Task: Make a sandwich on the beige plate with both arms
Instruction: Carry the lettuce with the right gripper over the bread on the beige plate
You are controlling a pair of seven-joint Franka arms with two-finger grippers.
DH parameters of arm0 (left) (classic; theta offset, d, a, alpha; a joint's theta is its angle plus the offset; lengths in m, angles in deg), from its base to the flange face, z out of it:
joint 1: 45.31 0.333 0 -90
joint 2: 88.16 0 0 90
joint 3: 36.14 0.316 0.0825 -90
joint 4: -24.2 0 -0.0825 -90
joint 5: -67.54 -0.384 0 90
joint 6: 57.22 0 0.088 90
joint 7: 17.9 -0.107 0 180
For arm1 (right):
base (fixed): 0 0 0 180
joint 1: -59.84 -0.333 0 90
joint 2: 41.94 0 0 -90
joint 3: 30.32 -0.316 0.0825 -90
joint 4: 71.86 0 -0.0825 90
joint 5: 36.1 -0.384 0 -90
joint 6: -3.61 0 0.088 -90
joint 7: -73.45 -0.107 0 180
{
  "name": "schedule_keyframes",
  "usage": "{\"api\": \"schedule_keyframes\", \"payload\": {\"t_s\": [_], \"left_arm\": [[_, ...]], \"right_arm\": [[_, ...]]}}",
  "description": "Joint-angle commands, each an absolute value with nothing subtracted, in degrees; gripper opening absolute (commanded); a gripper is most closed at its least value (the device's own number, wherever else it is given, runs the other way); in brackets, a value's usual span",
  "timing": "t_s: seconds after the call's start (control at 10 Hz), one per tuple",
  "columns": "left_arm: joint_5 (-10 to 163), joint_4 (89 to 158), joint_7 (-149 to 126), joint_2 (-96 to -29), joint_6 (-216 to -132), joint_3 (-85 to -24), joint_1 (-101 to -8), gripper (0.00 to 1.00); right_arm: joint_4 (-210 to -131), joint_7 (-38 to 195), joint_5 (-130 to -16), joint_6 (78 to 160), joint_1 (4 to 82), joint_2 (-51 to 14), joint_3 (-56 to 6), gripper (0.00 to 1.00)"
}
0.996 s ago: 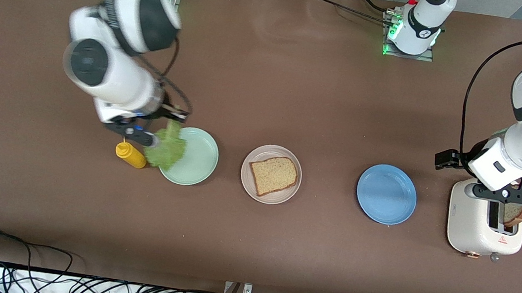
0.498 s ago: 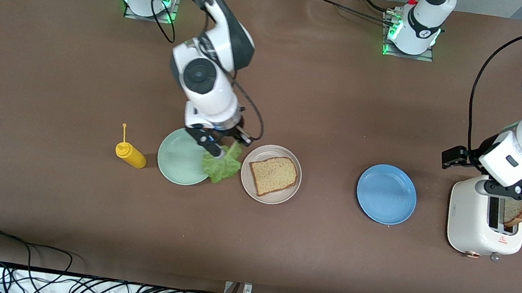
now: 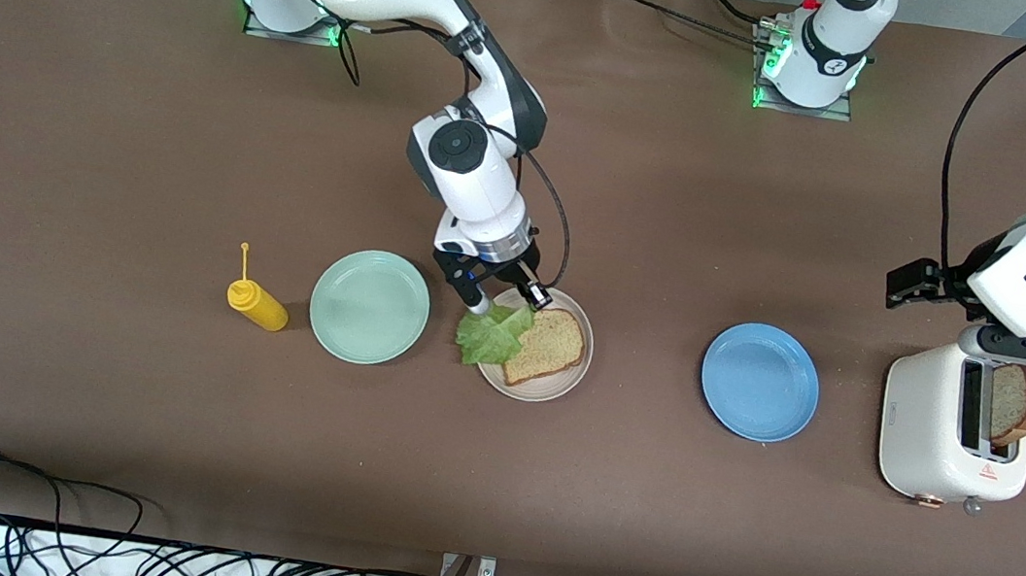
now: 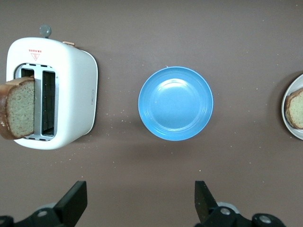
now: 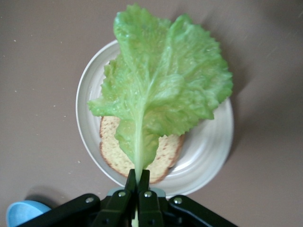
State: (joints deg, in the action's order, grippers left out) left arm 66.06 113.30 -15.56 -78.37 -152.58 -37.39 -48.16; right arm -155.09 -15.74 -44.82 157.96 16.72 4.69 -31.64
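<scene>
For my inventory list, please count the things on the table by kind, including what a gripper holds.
Plates: 3 (mint-green plate, beige plate, blue plate)
Bread slices: 2 (one on the beige plate, one in the toaster)
Lettuce leaf: 1
Toaster: 1
Yellow squeeze bottle: 1
Total: 8

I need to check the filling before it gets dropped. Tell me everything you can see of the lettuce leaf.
The lettuce leaf is one ruffled, light green piece with a paler central rib and frilly edges, and looks thin and floppy. The right gripper holds it by the stem end, jaws shut on the rib. It hangs over the beige plate and partly covers the bread slice lying there. Whether it touches the bread cannot be told.
</scene>
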Motion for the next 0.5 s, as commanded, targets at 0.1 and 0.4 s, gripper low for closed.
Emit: {"api": "schedule_keyframes", "payload": {"t_s": [0.1, 0.4], "left_arm": [[68.1, 113.4, -19.1, -80.6, -149.3, -35.0, -48.9, 1.00], [68.1, 112.9, -19.3, -81.5, -147.2, -34.7, -49.0, 1.00]], "right_arm": [[-147.1, -18.7, -45.3, 160.8, 15.4, 11.0, -31.0, 0.00], [-146.6, -18.6, -44.5, 164.6, 14.6, 11.6, -30.7, 1.00]]}}
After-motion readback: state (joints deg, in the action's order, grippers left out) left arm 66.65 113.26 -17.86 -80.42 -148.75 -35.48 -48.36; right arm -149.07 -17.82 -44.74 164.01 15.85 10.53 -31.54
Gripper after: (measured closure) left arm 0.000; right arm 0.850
